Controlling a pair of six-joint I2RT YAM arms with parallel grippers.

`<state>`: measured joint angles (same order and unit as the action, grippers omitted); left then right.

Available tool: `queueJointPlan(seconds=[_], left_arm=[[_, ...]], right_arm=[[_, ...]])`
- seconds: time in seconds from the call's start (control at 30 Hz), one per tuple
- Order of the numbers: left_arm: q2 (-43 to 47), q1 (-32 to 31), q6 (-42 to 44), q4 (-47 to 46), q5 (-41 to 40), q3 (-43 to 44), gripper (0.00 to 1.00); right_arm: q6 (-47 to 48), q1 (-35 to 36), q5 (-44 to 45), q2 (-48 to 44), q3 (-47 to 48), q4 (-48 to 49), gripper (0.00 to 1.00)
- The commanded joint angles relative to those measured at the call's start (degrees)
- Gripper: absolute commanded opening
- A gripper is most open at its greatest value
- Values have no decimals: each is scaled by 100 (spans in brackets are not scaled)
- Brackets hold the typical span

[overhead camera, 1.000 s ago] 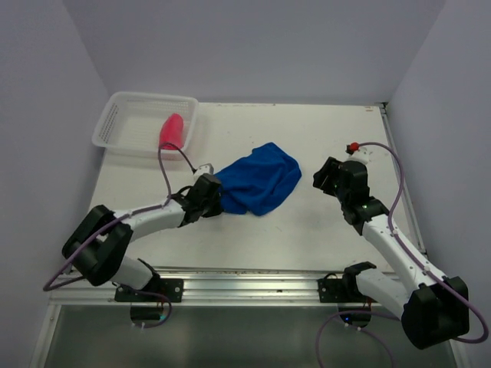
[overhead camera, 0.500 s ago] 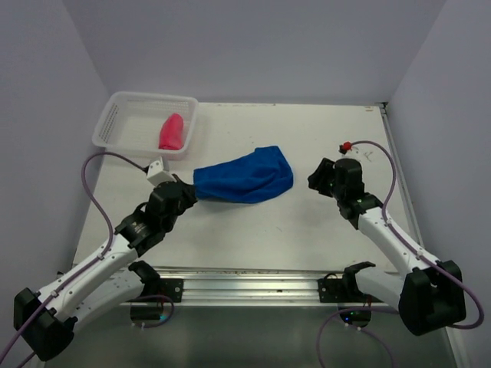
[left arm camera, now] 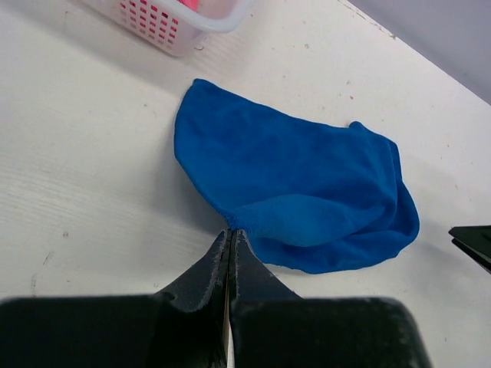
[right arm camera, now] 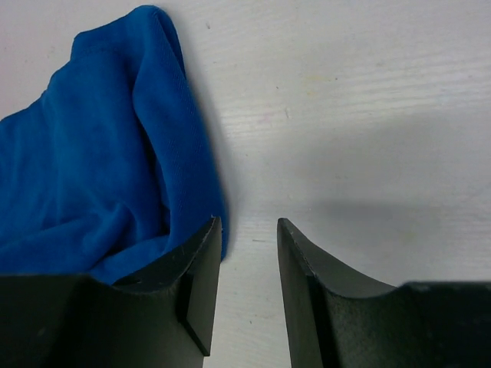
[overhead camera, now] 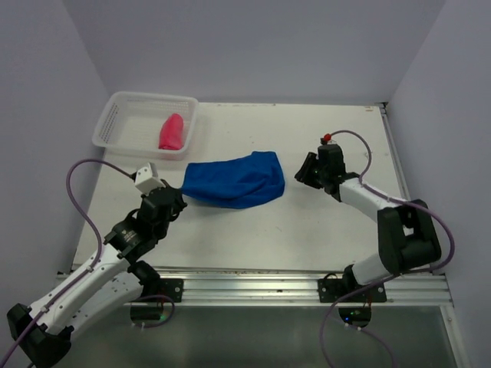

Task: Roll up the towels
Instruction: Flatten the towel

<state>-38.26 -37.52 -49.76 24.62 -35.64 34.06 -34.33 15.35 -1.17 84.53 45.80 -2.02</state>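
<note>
The left fingers (left arm camera: pixel 209 270) are pressed together on a small tuck of the blue towel (left arm camera: pixel 299 192), pinching it at the near-left edge where the cloth draws to a point. The right fingers (right arm camera: pixel 196 285) stand partly spread with only bare worktop (overhead camera: pixel 307 230) between them; one of them sits just beside the towel's opposite hem, and it is hard to tell whether it touches the hem. The towel lies mid-worktop between the two arms, loosely doubled over itself with soft rounded folds and a puffed far end, not flat. It looks light and limp: it should sag and bunch wherever it is unsupported, drag across the surface without resisting, and slip out of a shallow pinch at the hem. A better hold would likely be a full bite on a corner or a doubled edge, one at each end, so the cloth can be pulled flat before rolling. Farther off, the pink-red towel (overhead camera: pixel 171 132) lies in the white mesh basket (overhead camera: pixel 115 115) at the far-left corner, already a compact bundle, well apart from both arms.
</note>
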Motion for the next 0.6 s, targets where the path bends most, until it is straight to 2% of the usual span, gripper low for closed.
queueJointPlan(seconds=[0.0,0.1,0.23,0.37,0.57], left_arm=[[3,16,221,60,-339,346,0],[64,16,335,43,-339,417,0],[82,16,397,95,-391,434,0],[29,16,440,69,-330,391,0],[-146,16,476,-10,-224,338,0]], right_arm=[[-206,-15,-812,642,429,553,38],[-294,98,-1183,1082,544,1010,38],[-285,353,-1228,1504,842,958,43],[-408,512,-1350,1882,922,1063,44],[-531,609,-1526,2102,957,1186,14]])
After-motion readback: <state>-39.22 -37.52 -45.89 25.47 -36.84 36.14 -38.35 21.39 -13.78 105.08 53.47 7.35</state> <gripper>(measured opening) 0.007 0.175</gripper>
